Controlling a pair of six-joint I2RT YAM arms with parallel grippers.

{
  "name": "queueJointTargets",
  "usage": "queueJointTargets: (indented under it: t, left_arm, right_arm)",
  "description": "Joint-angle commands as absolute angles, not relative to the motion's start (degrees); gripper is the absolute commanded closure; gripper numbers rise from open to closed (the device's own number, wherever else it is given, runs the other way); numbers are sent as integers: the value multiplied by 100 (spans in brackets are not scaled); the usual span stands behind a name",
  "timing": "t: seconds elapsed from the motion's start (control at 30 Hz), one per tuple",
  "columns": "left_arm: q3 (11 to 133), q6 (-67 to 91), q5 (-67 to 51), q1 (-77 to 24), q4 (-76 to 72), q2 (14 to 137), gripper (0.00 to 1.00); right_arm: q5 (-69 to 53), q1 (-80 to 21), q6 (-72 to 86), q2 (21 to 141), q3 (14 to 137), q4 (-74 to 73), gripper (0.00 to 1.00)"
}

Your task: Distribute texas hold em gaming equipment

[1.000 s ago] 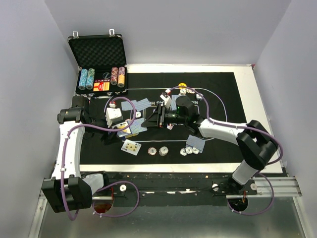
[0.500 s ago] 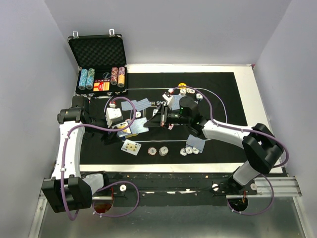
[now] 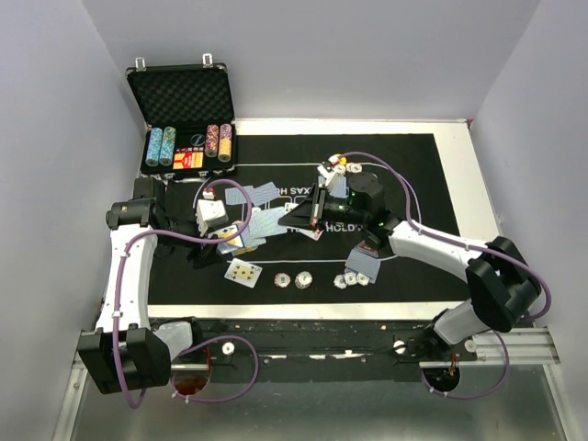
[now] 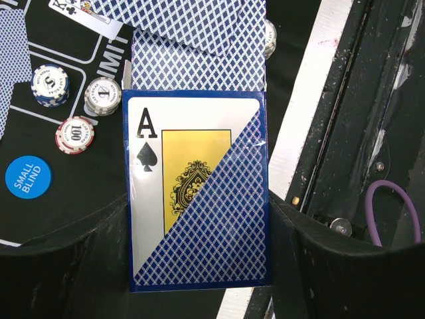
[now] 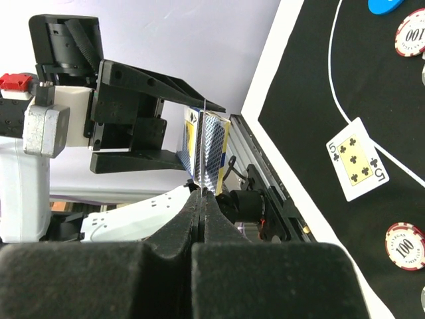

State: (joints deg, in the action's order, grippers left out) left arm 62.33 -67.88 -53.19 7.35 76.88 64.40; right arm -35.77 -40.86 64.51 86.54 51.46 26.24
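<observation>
Now | right claw (image 5: 202, 197) clamped on card (image 5: 214, 153) | withdrawn rightward from deck (image 4: 176, 179)

My left arm (image 3: 119, 271) and right arm (image 3: 424, 244) are white tubes with big black joints. The joints are round and chunky. A thin purple cable (image 4: 372, 216) runs along each one. My left gripper (image 5: 202, 136) has black fingers (image 5: 153, 83), a white block, a grey box and a little red part. My right gripper (image 5: 201, 197) has two fat black fingers with a soft, grainy look.
</observation>
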Motion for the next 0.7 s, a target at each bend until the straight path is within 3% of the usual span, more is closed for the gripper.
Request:
queueJointTargets:
  t: [0.0, 0.13, 0.23, 0.4, 0.67]
  left_arm:
    - [6337, -6864, -5660, 721, 9290, 6407, 100]
    - [6328, -6882, -5651, 721, 9290, 6416, 100]
    - [6346, -6873, -5660, 712, 9290, 6416, 100]
    - [6363, -6856, -5686, 721, 9290, 6416, 100]
    - [6328, -6864, -5713, 721, 9290, 6416, 100]
  right_arm:
    - [-3735, -4061, 6407, 8543, 5071, 2470, 99]
    - [-3797, -3868, 6268, 8350, 5176, 2286, 99]
    - [-3596, -3552, 5619, 8087, 5518, 1305, 99]
    - [-1587, -3480, 3326, 8051, 6660, -1665, 99]
    - [1254, -3787, 1838, 8437, 7162, -2812, 99]
